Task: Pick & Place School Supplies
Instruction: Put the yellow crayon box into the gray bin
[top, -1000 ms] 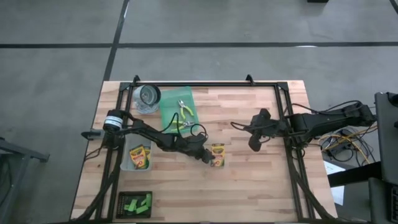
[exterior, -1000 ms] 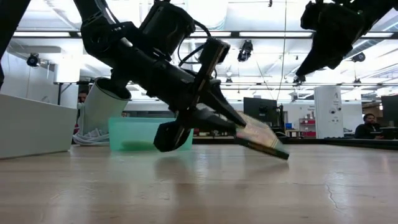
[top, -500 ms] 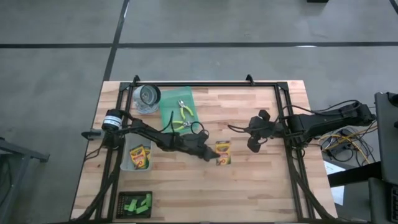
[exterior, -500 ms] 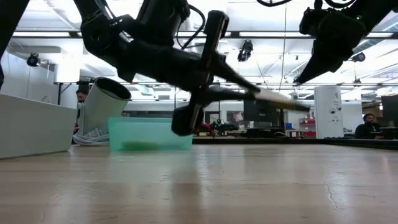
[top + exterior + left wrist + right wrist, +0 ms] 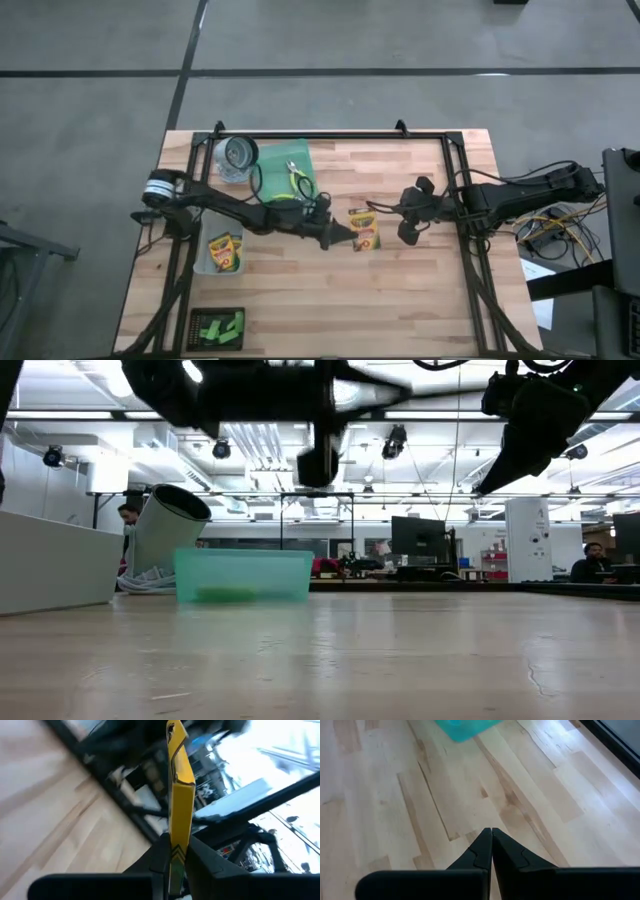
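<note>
One crayon box (image 5: 364, 229) edge-on in the clamped left claw (image 5: 346, 235), long axis crosswise to its fingertips.

Grey floor (image 5: 400, 40), ceiling strip lights (image 5: 250, 415)

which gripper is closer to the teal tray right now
Left. The left gripper holds a crayon box just right of the teal tray; the right gripper waits farther right.

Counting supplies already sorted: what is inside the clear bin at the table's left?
Two crayon boxes lie side by side in the clear bin. Whether anything lies beneath them cannot be seen; the boxes cover most of its floor.
</note>
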`<state>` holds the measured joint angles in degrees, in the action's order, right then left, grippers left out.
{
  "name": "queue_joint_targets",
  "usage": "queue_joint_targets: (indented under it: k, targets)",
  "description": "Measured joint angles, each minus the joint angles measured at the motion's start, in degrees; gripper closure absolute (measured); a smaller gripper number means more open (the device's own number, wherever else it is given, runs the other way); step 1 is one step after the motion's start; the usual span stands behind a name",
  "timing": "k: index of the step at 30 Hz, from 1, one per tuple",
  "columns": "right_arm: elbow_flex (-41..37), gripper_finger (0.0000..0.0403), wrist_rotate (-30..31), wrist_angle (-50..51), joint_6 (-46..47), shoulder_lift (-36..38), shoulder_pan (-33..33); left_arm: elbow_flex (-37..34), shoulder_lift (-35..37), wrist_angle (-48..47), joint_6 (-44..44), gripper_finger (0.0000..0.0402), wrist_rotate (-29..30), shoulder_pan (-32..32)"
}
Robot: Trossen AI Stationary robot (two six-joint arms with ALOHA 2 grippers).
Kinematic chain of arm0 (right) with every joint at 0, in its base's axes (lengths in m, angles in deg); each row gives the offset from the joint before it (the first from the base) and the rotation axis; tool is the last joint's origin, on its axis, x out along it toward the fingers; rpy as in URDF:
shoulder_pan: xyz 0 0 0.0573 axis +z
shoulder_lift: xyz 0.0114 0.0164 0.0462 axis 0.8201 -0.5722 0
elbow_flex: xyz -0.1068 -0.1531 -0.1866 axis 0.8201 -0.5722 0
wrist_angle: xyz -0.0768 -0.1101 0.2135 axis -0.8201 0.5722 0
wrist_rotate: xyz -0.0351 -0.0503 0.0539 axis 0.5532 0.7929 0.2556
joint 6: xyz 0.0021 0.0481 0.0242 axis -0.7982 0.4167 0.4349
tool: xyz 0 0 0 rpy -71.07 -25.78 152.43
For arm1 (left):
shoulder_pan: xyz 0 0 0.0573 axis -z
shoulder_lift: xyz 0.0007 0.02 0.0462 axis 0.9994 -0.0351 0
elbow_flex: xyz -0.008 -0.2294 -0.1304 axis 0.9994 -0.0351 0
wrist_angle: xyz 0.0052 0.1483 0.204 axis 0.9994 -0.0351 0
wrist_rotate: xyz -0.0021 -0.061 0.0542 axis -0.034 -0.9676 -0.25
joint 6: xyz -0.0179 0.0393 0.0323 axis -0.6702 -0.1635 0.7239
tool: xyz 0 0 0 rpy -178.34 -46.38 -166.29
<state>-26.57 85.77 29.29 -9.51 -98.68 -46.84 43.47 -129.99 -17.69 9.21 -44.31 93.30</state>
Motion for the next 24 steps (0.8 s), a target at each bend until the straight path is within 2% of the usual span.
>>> queue_joint_targets:
  k: [11, 14, 19, 24]
  targets:
    - [0.0, 0.0394, 0.0, 0.0, -0.6, 0.1, 0.0, 0.0, 15.9, -2.1, 15.6, 0.0360, 0.0, -0.9]
    - [0.0, 0.0394, 0.0, 0.1, -0.6, 0.0, 0.0, 0.0, 20.3, -8.0, 18.2, 0.0360, 0.5, -0.9]
    - [0.0, 0.0394, 0.1, 0.4, -1.4, 0.0, 0.0, 0.0, 27.0, -16.8, 21.5, 0.0360, 4.5, -0.9]
    - [0.0, 0.0394, 0.4, 0.4, -3.3, 0.0, 0.0, 0.0, 32.9, -28.3, 23.2, 0.0360, 11.0, -0.9]
